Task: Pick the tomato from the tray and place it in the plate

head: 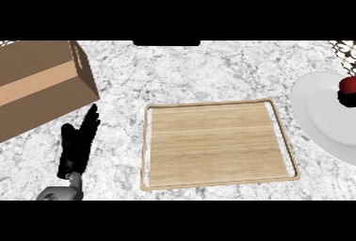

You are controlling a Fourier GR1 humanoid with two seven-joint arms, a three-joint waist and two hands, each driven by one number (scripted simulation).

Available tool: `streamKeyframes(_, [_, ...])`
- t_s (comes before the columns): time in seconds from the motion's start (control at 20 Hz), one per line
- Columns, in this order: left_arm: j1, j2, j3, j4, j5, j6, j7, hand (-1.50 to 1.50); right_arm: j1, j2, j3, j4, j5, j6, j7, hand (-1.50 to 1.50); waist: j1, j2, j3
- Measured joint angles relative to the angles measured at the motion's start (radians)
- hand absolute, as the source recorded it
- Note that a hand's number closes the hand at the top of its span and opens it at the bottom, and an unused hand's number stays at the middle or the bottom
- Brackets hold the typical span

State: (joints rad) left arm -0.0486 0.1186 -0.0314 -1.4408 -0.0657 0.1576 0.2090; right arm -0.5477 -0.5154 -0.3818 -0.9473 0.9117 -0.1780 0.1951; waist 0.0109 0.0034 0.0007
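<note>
The red tomato [348, 84] shows at the view's right edge, over the white plate [323, 122], and is partly cut off by the frame. Directly below it a black shape [345, 99] touches it, seemingly part of my right hand; the remainder lies outside the view. The wooden tray [217, 143] sits mid-counter with nothing on it. Left of the tray, my left hand [76, 146] rests open, pointing away from me.
A brown cardboard box [42, 84] stands at the back left, close to my left hand. The speckled stone counter [201, 70] runs behind the tray. A dark slot [167, 43] sits at the far edge.
</note>
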Motion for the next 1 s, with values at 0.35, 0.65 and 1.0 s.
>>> streamKeyframes(0.35, [0.002,0.004,0.000,-0.026,-0.004,-0.006,0.017,0.00,-0.039,-0.056,-0.026,0.249,-0.057,0.113,-0.103,1.50,0.008,0.002,0.000])
streamKeyframes(0.65, [-0.002,0.004,0.004,-0.020,-0.006,-0.013,0.016,0.00,-0.082,-0.104,-0.023,0.428,-0.072,0.209,-0.201,-1.50,0.008,0.003,0.001])
streamKeyframes(1.0, [0.007,0.006,0.010,-0.040,-0.008,-0.012,0.029,0.00,-0.087,-0.116,-0.132,0.446,-0.223,0.232,-0.443,-1.50,-0.004,-0.002,0.002])
